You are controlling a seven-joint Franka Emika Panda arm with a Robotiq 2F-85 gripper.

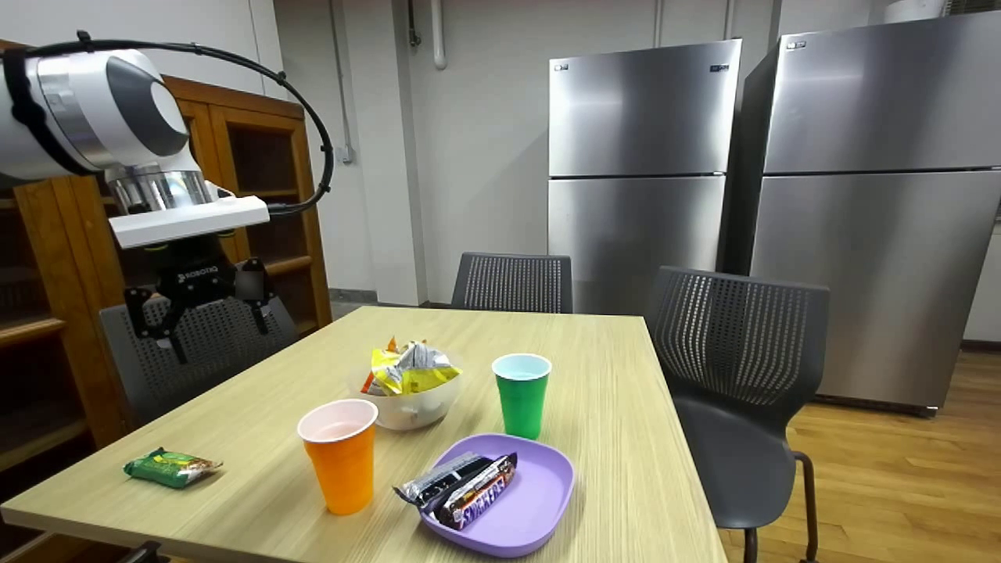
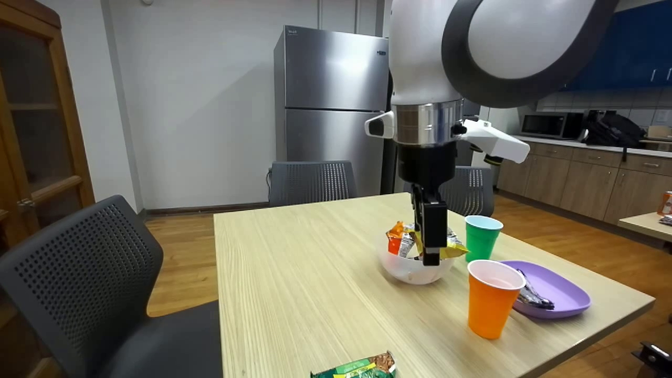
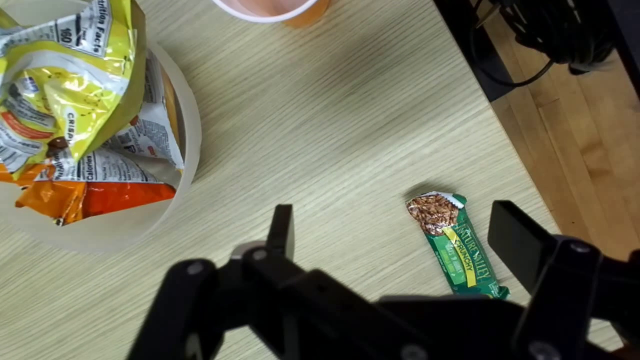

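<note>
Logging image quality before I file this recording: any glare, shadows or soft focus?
In an exterior view, a bright glare patch on the upper door of the fridge; in the wrist view, a small dark shadow beside the brown end of the bar, its larger print legible, while the gripper looks slightly soft.

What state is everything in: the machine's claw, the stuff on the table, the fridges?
Gripper: open, holding nothing
Granola bar: wrapped, lying on the table
Bowl: filled with snack bags
Orange cup: upright
Green cup: upright
Purple plate: carrying candy bars
Candy bars: two, both wrapped
Fridges: shut
</note>
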